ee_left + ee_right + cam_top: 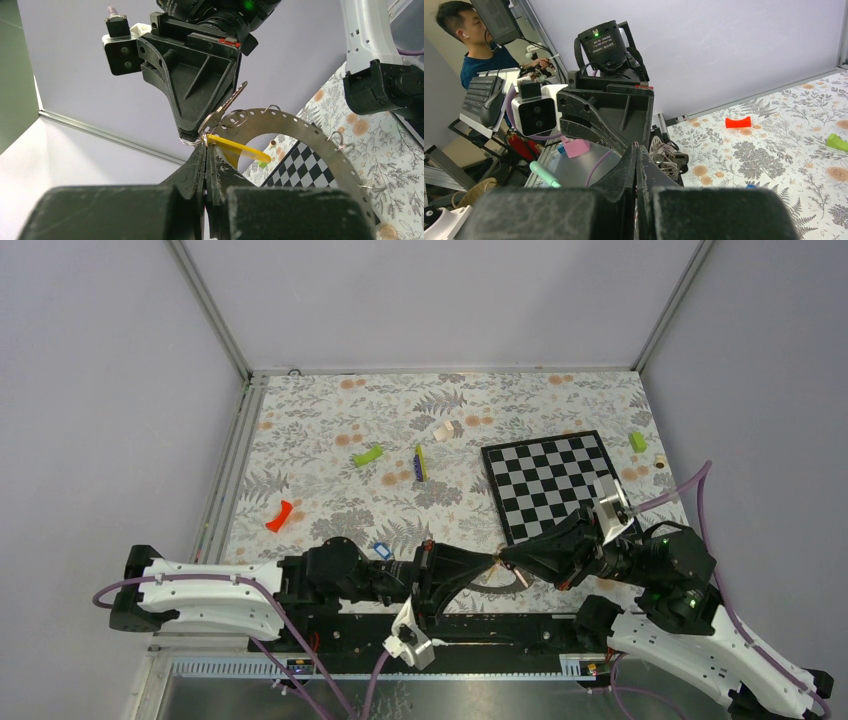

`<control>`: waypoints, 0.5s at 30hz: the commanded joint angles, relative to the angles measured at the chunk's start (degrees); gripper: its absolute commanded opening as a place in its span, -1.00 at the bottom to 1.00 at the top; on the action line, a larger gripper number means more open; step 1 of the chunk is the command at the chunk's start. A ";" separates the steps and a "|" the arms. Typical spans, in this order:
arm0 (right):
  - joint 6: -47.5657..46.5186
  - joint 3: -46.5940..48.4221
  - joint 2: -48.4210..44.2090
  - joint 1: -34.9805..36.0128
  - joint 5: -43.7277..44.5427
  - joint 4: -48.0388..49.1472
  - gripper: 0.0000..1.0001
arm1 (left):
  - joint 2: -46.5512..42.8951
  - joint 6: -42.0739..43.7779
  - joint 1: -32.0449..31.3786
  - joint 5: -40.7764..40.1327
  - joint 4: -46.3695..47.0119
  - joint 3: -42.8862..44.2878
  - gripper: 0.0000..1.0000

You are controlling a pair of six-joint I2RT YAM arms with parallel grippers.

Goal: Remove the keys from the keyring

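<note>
Nearest us, at the front edge of the table (330,420), the two arms met tip to tip. The left gripper (206,147) was pressed shut. In its own wrist view it seemed to pinch the yellow-tagged key (240,148) at the root of the tag. The tag pointed away to the right, and the silver blade slanted up along the opposite finger.

The right gripper (636,150) was also pressed shut, with no gap showing. Its tip touched the small wire loop (191,142) that carried that key, but we could not tell whether it held the loop or anything else.

The keyring (305,134) was off the table just beside both tips. Its perforated band curved back alongside the left fingers, and a few more small loops sat in its holes.

We judged the step in hand to be working this one key free of the keyring. What mattered was that the loop sat between the two tips, with the keyring just to one side and both grippers equally near it. The arms lay in one line running left to right across the table. We thought a pull apart along that line would draw the loop out.

Farther out, a blue-tagged key (378,550) lay on the table beside the left arm, apart from the keyring. Beyond it lay the checkerboard (555,485).
</note>
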 commanded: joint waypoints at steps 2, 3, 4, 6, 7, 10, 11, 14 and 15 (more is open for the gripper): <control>-1.74 1.64 -0.51 -0.18 1.52 -0.17 -1.00 | -2.05 2.84 -0.54 3.77 2.15 3.56 -1.00; -1.76 1.67 -0.64 -0.18 1.88 -0.57 -1.00 | -2.22 2.83 -0.54 3.92 2.26 3.53 -1.00; -1.78 1.72 -0.72 -0.18 2.35 -0.96 -1.00 | -2.35 2.76 -0.54 3.91 2.37 3.46 -1.00; -1.74 1.77 -0.72 -0.18 2.80 -1.92 -1.00 | -2.58 2.79 -0.54 3.80 2.48 3.36 -1.00; -1.67 1.80 -0.79 -0.18 3.02 -2.10 -1.00 | -2.64 2.72 -0.58 3.70 2.48 3.35 -1.00; -1.21 1.69 -1.05 -0.18 3.34 -4.11 -1.00 | -2.87 2.78 -0.63 3.58 2.48 3.26 -1.00; -1.03 1.67 -1.19 -0.18 3.45 -4.41 -1.00 | -2.90 2.79 -0.63 3.48 2.41 3.27 -1.00; -0.55 1.68 -1.70 -0.18 3.74 -5.24 -1.00 | -3.16 2.70 -0.63 3.20 2.12 3.26 -1.00; -0.49 1.67 -1.82 -0.18 3.88 -5.47 -1.00 | -3.25 2.71 -0.63 3.10 2.01 3.26 -1.00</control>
